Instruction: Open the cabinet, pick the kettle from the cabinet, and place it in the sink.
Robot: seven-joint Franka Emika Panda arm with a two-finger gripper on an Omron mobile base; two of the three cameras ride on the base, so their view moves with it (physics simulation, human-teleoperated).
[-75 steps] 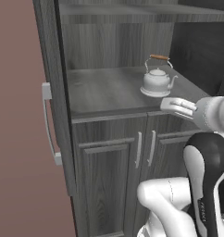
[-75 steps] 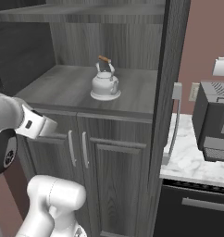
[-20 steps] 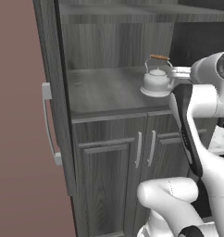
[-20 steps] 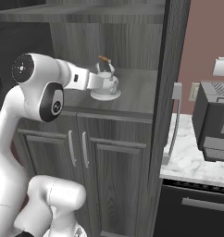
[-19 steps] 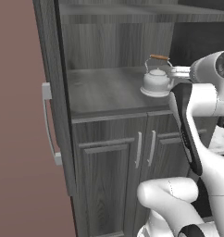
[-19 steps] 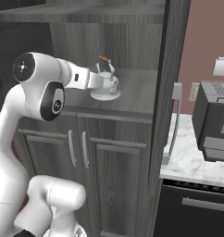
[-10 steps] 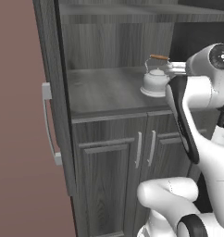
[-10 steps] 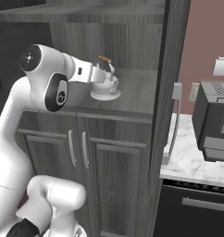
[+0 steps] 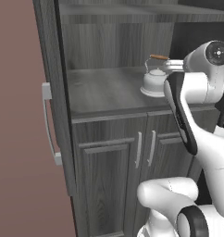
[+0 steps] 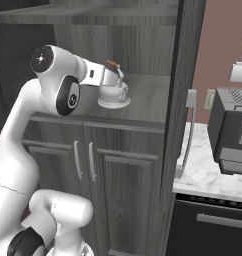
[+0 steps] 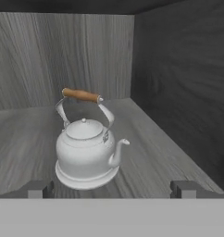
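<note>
Hiding part of the kettle (image 11: pixel 87 155) in both base views, arm's jaws spread wide, ungripped

You see: kettle (image 11: pixel 86 155) white-silver, brown handle bar; cabinet (image 9: pixel 109 92) dark grey wood-grain; counter (image 10: pixel 205 175) white marble, at 3 o'clock.
</note>
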